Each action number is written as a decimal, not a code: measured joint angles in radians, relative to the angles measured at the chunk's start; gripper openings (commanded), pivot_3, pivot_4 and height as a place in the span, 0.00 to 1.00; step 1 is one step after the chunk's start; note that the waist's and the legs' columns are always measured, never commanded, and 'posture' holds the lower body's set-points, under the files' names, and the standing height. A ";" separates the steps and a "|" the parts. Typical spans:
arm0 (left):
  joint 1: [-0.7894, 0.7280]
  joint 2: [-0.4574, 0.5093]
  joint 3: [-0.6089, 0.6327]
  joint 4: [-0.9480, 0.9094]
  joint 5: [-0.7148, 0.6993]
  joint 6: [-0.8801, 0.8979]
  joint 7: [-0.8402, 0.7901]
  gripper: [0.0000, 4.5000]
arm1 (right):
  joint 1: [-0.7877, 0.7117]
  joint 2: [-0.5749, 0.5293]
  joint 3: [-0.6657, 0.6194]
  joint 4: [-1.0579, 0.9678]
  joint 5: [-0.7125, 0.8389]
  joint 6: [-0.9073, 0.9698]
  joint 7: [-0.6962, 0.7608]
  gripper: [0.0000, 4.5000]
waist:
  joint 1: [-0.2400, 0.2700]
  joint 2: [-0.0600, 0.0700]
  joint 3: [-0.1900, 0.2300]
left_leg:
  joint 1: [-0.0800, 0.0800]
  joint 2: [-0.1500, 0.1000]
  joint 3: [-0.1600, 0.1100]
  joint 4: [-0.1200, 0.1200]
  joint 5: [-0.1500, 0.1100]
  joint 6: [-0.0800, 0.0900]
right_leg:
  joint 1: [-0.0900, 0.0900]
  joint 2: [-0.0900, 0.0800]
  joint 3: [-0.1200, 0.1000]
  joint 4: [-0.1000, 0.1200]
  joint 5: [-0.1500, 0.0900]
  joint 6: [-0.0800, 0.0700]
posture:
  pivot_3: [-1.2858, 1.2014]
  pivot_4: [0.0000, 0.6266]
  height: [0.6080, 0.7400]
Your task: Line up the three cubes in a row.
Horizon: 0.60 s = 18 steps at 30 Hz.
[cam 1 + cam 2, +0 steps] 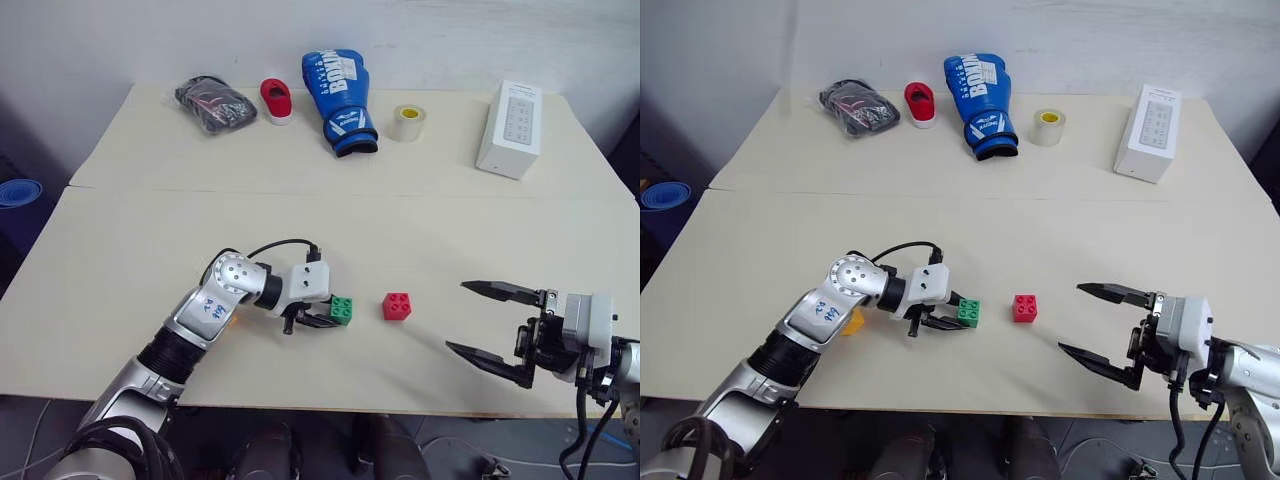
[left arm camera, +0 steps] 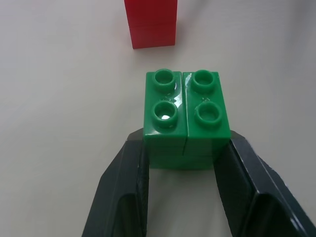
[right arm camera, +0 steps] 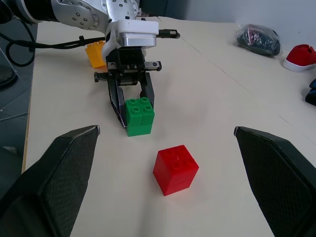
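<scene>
Left gripper (image 1: 318,319) clamped on green cube (image 1: 342,310), yellow-orange cube (image 1: 852,321) behind its wrist, red cube (image 1: 397,306) just ahead. Right gripper (image 1: 495,332) agape, empty, beyond red. Row unfinished; yellow likely still needs placing.

Boxing glove (image 1: 338,100), tape roll (image 1: 407,122), white box (image 1: 510,128)

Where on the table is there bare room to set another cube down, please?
The wide strip between the red cube and the open right gripper is bare, as is the middle band ahead of the cubes. The far edge is crowded: boxing glove, tape roll, white box.
</scene>
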 measured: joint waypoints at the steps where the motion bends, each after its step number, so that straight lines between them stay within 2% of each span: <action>1: 0.000 -0.002 0.000 0.002 0.000 -0.002 0.003 0.33 | 0.000 0.000 0.000 0.000 0.000 0.000 0.001 1.00 | 0.001 0.000 0.000 | 0.000 0.000 0.000 0.000 0.000 0.000 | 0.001 0.000 0.000 0.000 0.000 0.000 | 0.52 0.24 1.00; 6: 0.000 -0.006 0.001 0.019 0.002 -0.024 0.013 0.33 | 0.000 0.000 0.000 0.001 0.000 0.001 0.007 1.00 | 0.000 0.000 0.000 | 0.001 0.000 -0.002 0.000 0.000 0.001 | 0.003 0.000 -0.001 -0.001 0.000 0.000 | 0.52 0.24 1.00; 8: -0.002 -0.009 0.005 0.032 0.002 -0.032 0.015 0.49 | 0.000 0.000 0.000 0.004 -0.001 0.000 0.008 1.00 | 0.000 0.000 0.000 | 0.002 0.000 -0.002 0.000 0.000 0.001 | 0.003 0.000 -0.001 -0.002 0.000 0.000 | 0.52 0.24 1.00; 15: -0.002 -0.040 0.033 0.050 0.002 -0.041 0.041 0.97 | 0.004 0.000 0.001 0.017 -0.002 -0.002 0.018 1.00 | 0.000 0.000 0.000 | 0.001 0.000 -0.003 0.000 0.000 0.001 | 0.004 0.000 -0.002 -0.002 0.000 0.000 | 0.52 0.24 1.00; 18: -0.002 -0.052 0.047 0.043 -0.030 -0.062 0.020 0.99 | 0.004 0.000 0.005 0.021 -0.003 -0.003 0.025 1.00 | -0.001 0.000 0.000 | 0.001 0.000 -0.003 0.000 0.000 0.001 | 0.004 0.000 -0.002 -0.002 0.000 0.000 | 0.52 0.24 1.00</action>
